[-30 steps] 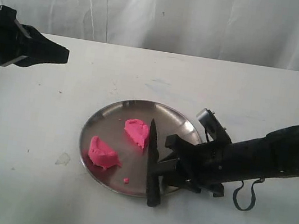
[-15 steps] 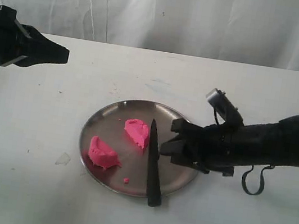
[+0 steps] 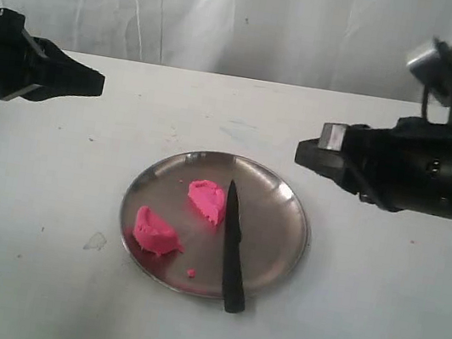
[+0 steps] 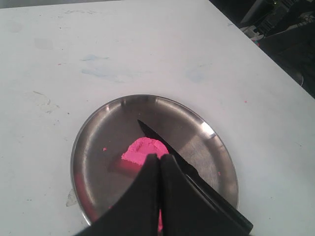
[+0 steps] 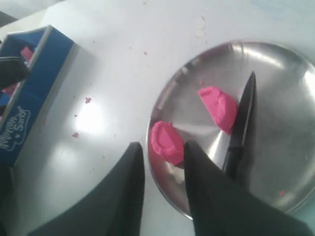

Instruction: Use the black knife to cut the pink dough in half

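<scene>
Lying near black knife (image 3: 232, 252): pink crumb (image 3: 191, 273).

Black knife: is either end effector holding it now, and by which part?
Neither. The black knife lies free on the steel plate. The right end effector hovers open and empty; the left end effector is shut on nothing.

White table (image 3: 218, 108), pale cloth backdrop (image 3: 275, 22)
</scene>
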`<act>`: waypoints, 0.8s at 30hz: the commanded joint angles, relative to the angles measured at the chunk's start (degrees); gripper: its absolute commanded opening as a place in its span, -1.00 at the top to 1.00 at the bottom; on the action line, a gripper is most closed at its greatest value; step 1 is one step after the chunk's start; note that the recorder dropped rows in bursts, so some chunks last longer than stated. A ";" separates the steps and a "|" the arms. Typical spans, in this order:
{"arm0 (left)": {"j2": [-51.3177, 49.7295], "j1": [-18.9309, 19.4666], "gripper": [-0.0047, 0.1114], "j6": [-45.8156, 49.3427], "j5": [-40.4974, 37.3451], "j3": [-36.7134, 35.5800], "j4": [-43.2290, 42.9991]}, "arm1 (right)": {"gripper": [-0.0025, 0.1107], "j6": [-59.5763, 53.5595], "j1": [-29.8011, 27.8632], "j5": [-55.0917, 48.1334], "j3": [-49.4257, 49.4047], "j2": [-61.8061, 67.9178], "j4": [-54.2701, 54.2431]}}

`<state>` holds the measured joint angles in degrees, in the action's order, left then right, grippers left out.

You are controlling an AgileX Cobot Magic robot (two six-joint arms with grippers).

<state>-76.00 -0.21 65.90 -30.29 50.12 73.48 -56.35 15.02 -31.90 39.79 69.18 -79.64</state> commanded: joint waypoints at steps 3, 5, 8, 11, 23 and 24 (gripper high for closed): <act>0.67 0.06 0.92 -0.15 -0.74 -0.42 1.01 | 0.78 0.11 -0.22 -2.76 -2.27 -13.46 3.40; 0.67 0.06 0.92 -0.15 -0.74 -0.42 1.01 | 0.93 0.11 -0.22 -3.44 -3.02 -16.74 3.78; 0.67 0.06 0.92 -0.15 -0.74 -0.42 1.01 | 0.96 0.34 -0.22 -3.58 -4.61 -21.78 3.90; 0.67 0.06 0.92 -0.15 -0.74 -0.42 1.01 | 0.96 1.28 -0.22 -3.86 -6.18 -25.91 3.90; 0.67 0.06 0.92 -0.15 -0.74 -0.42 1.01 | 0.96 2.60 -0.22 -0.06 -7.84 -34.21 4.97; 0.67 0.06 0.92 -0.15 -0.74 -0.42 1.01 | 0.96 2.60 -0.22 0.20 -7.84 -34.21 4.97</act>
<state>-76.00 -0.21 65.90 -30.29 50.12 73.48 -54.03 15.02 -33.22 32.40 35.60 -74.67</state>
